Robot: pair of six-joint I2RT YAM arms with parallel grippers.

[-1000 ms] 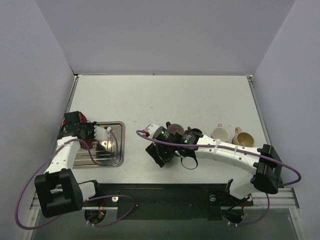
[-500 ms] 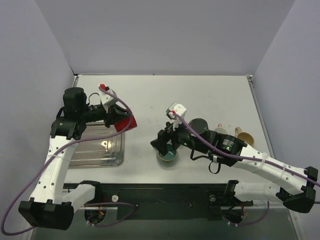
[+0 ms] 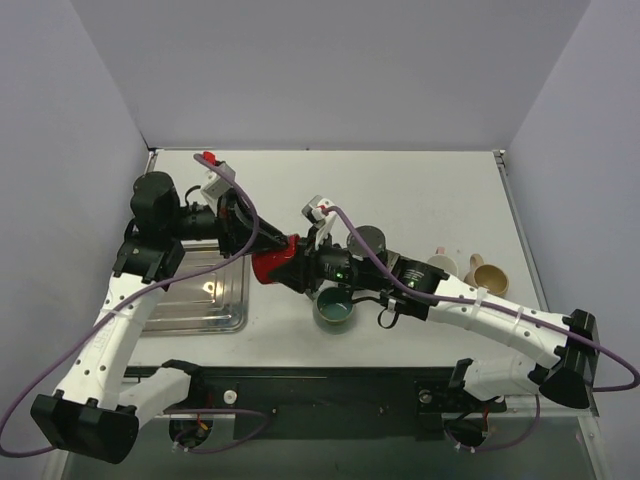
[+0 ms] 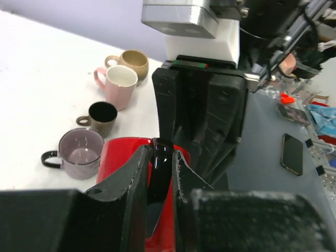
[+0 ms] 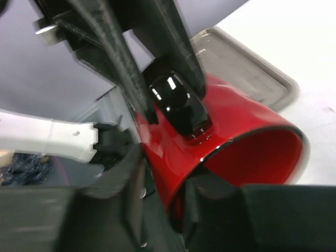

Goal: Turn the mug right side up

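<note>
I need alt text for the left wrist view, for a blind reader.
The left gripper holds a red mug by its black handle between its jaws, the right gripper close behind. Four other mugs stand upright on the white table.

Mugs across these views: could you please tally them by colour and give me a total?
Red mug: 1
Teal mug: 1
Pink mug: 1
Tan mug: 1
Dark mug: 1
Grey-purple mug: 1
Total: 6
</note>
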